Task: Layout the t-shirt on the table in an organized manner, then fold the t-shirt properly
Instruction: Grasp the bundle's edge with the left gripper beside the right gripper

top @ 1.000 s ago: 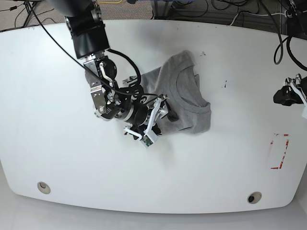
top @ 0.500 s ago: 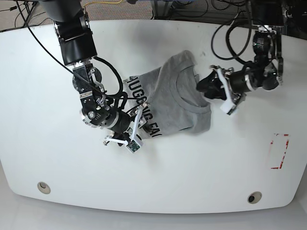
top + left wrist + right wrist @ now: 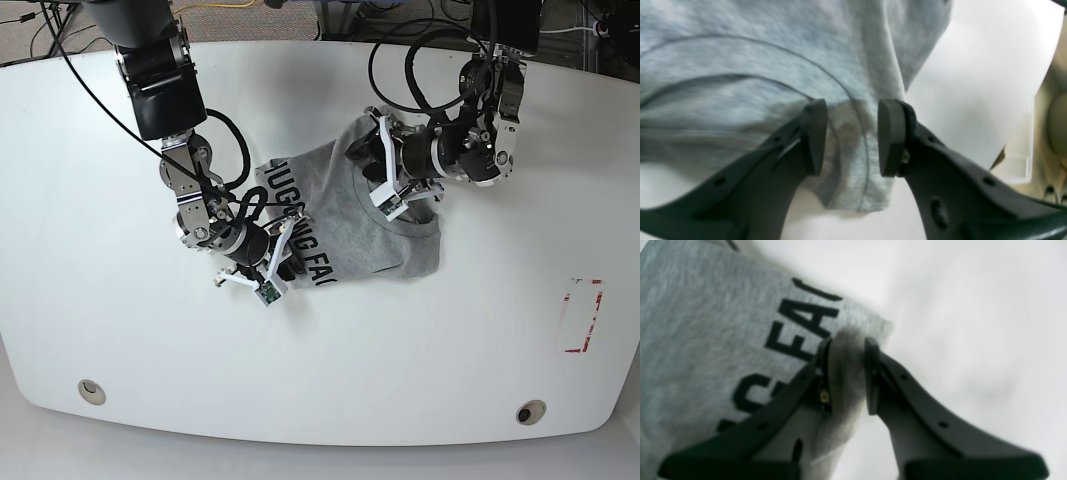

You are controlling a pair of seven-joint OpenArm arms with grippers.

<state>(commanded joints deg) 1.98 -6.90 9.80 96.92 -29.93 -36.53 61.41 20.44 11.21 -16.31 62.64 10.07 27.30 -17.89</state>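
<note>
The heather-grey t-shirt [image 3: 385, 225] lies crumpled mid-table, with black letters showing on its left part. My right gripper [image 3: 287, 263] is shut on a fold of the shirt's edge beside the letters "FAC"; the right wrist view shows the pinched fabric [image 3: 690, 323] between the jaws [image 3: 847, 373]. My left gripper [image 3: 368, 162] is open over the collar and shoulder area. In the left wrist view its jaws [image 3: 851, 136] stand apart over the grey cloth [image 3: 740, 66] near the collar seam. The white table [image 3: 450, 340] is under it all.
Two grommet holes [image 3: 91, 391] [image 3: 529, 412] sit near the front edge. A red-and-white tape mark [image 3: 583, 315] is at the right. Cables run along the back edge. Bare tabletop shows beside the shirt [image 3: 973, 83] [image 3: 957, 306].
The left arm has swung in from the far right to above the shirt's collar. The right gripper has drawn the shirt's edge leftward, uncovering the lettering, and still holds it.
</note>
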